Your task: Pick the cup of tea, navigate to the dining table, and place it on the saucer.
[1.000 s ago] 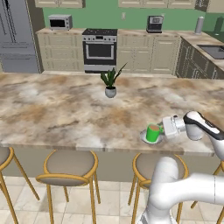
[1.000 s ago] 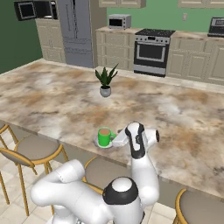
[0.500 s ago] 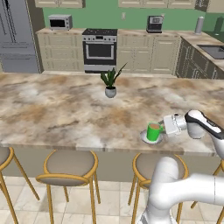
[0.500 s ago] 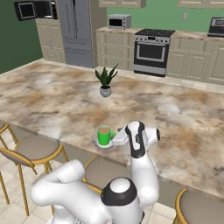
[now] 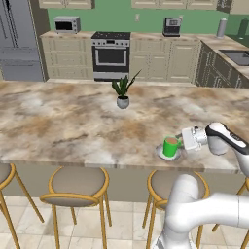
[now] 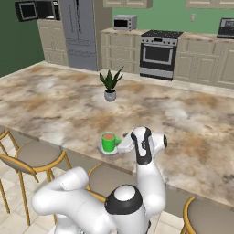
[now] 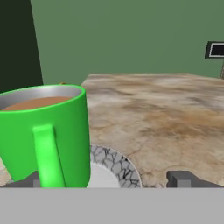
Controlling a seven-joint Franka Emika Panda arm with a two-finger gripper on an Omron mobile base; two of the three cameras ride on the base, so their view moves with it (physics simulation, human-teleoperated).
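Note:
The cup of tea [image 5: 170, 146] is a bright green mug with brown liquid, standing upright on the saucer [image 5: 160, 153] near the front edge of the dining table [image 5: 73, 126]. My gripper [image 5: 182, 141] is level with the cup on its right, open and holding nothing. From the other side, the cup [image 6: 109, 142] and saucer [image 6: 102, 150] lie just left of the gripper [image 6: 121, 145]. In the hand view the cup [image 7: 43, 135] looms at the left with its handle facing me, on the saucer [image 7: 117, 165]. The gripper [image 7: 107, 180] spreads wide, one fingertip [image 7: 181, 178] standing free.
A small potted plant [image 5: 122, 92] stands mid-table, farther back. Round stools [image 5: 78, 184] line the table's near side below the cup. Cabinets, an oven [image 5: 111, 54] and a fridge [image 6: 81, 32] run along the green back wall.
The jaws have eased a touch wider. The cup stays upright on the saucer and the arm has hardly moved.

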